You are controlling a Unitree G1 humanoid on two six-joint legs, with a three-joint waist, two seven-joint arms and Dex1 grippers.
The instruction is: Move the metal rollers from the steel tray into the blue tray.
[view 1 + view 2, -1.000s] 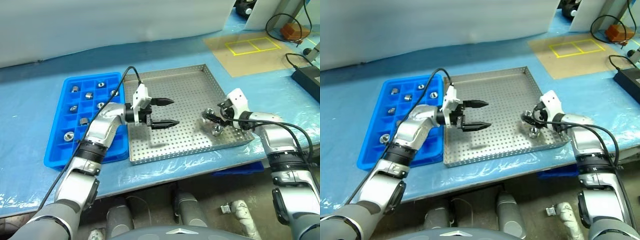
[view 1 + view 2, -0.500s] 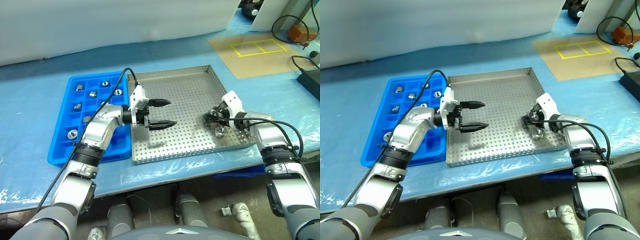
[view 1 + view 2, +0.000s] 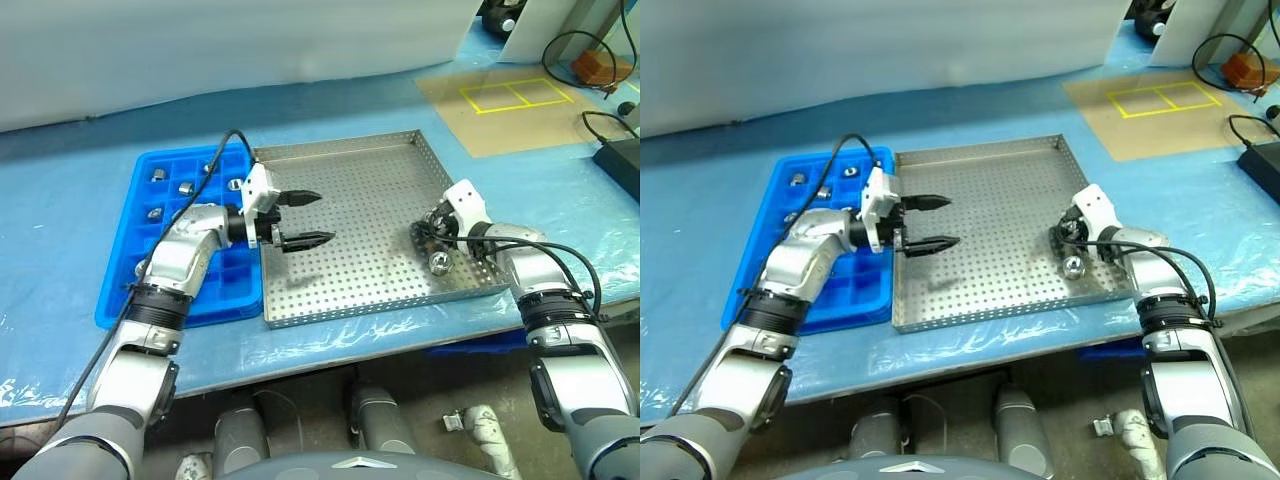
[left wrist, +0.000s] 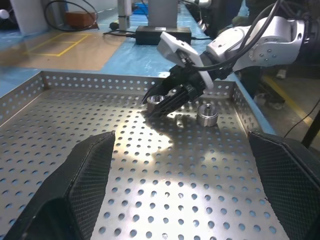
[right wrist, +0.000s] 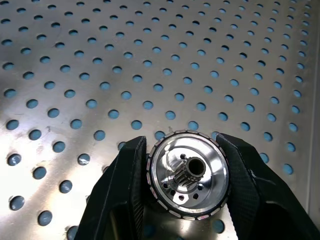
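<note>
- the big square silver steel tray with holes in its floor [image 3: 350, 215] lies in the middle of the counter with the light blue cover [image 3: 70, 210].
- the bright blue plastic tray with small square boxes [image 3: 125, 300] lies just beside the steel tray, at its 9 o'clock side, touching or nearly touching it.
- the right tool [image 3: 423, 236] is low in the steel tray, near the 3 o'clock rim.
- its two black fingers [image 5: 117, 187] are pressed onto a small shiny silver metal roller with a hole in the middle [image 5: 189, 174], one finger on each side.
- that roller sits right at the tray floor; you cannot tell if it is lifted.
- a second shiny roller [image 3: 437, 263] stands on the tray floor just beside the right tool, toward 5 o'clock of it.
- the left tool [image 3: 303, 219] is over the 9 o'clock edge of the steel tray, pointing across toward 3 o'clock.
- its two black fingers [image 3: 300, 198] are spread wide with nothing between them.
- a few rollers [image 3: 186, 187] lie in boxes at the far end of the blue tray, one in each box.
- a black cable [image 3: 570, 45] curls at about 1 o'clock on the counter, well apart from the trays.
- a brown mat with yellow squares [image 3: 500, 105] lies near it.
</note>
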